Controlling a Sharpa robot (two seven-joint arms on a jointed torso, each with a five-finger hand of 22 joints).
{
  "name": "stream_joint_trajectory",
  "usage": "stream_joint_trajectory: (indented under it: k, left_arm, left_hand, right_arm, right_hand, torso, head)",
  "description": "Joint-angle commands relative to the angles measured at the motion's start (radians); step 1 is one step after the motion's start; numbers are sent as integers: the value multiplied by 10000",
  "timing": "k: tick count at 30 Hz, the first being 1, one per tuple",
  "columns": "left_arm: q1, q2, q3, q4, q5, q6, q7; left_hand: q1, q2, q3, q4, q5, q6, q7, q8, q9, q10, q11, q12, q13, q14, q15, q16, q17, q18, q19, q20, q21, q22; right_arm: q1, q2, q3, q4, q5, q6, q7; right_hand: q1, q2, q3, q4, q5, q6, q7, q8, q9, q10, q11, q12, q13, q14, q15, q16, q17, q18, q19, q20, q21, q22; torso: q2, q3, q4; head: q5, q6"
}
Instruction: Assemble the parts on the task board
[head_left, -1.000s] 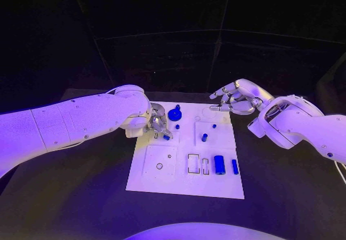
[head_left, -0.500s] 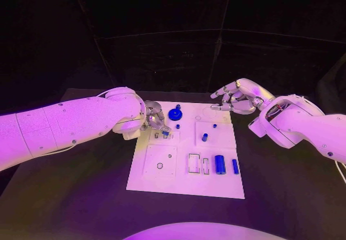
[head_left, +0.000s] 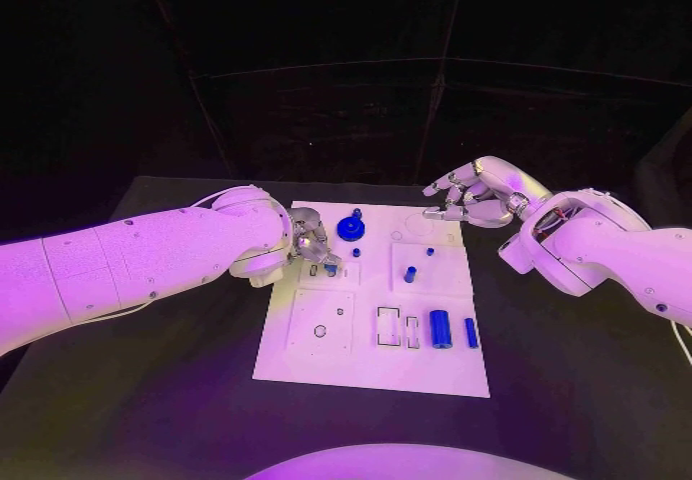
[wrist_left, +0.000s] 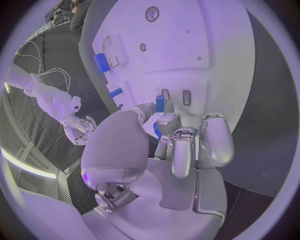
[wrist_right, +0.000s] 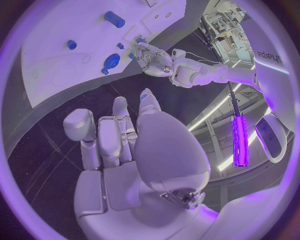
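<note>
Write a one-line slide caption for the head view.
Left hand holds a blue part over the task board; right hand hovers.

Beside the shiny metal left hand (head_left: 312, 245) lies a smooth matt white board (head_left: 329, 350), seemingly plastic, its blue pieces (head_left: 438, 329) glossy, on a dull black table (head_left: 577, 380).

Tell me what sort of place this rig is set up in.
Probably a robotics lab or test cell: a black table bearing a white task board with small blue parts, dark surroundings, and equipment racks with strip lights at the edge of the right wrist view.
</note>
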Motion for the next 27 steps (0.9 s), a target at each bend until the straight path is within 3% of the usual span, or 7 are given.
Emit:
stream_joint_trajectory:
  k: [1,4,27]
  left_arm:
    - [-42,42,6,-55,-208,-113,15]
    - [-90,77,6,-112,-213,-23,-18]
    - [-134,-24,7,-59,-216,684,-199]
  left_hand:
    - [52,45,1769,-1716,63,-7,-18,33,9,48,3,48,17,1036,35,63,2634,-81,45,-4,51,16]
    - [52,45,1769,-1716,63,-7,-18,33,9,48,3,48,17,1036,35,63,2634,-81,45,-4,51,16]
    - [-153,-19,1859,-1739,149,20,-52,94,44,72,-17,38,2,1036,23,63,2634,-84,55,-13,65,44]
  right_arm:
    - [17,9,4,10,43,-17,12]
    - [17,12,4,8,43,-20,13]
    - [17,35,4,-106,152,12,26]
  right_hand:
    - [64,58,-52,12,5,14,-32,68,12,-75,17,-49,-9,88,-29,-34,2,176,-65,-5,-58,-8]
    - [64,58,-52,12,5,14,-32,68,12,-75,17,-49,-9,88,-29,-34,2,176,-65,-5,-58,-8]
    - [62,65,-65,15,-2,16,-32,74,13,-79,18,-53,-20,88,-28,-41,0,179,-73,-5,-75,-30]
  torso:
    - [18,-9,-8]
    - [11,6,3]
    - [7,2,5]
  head:
    - [-26,6]
    - [-16,-15]
    - [-11,-85]
